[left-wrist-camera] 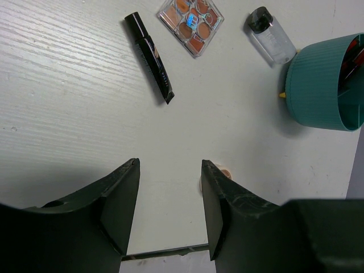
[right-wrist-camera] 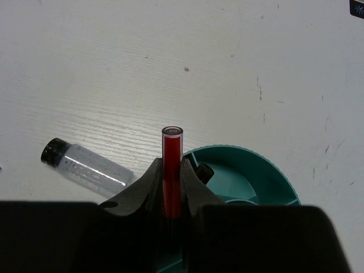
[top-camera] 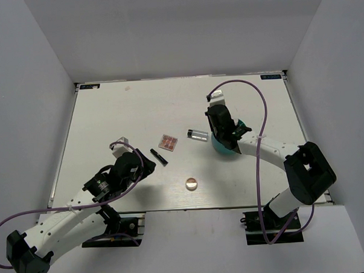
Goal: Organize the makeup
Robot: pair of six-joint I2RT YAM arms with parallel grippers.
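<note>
A red tube (right-wrist-camera: 172, 149) is gripped by the right pincer (right-wrist-camera: 172, 176) over the teal pot (right-wrist-camera: 256, 170); the black tube (left-wrist-camera: 150, 57), palette (left-wrist-camera: 191, 23), bottle (left-wrist-camera: 271, 37) and compact (top-camera: 192, 184) are left mid-desk, with the left pincer (left-wrist-camera: 169, 170) open and empty.

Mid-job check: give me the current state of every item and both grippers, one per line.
red tube: gripped over the teal container.
clear bottle: on its side, capped.
black tube: lying flat.
palette: lying flat.
round compact: lying flat.
teal container: upright, holds items.
left gripper: fingers apart, empty.
right gripper: fingers shut on red tube.
</note>
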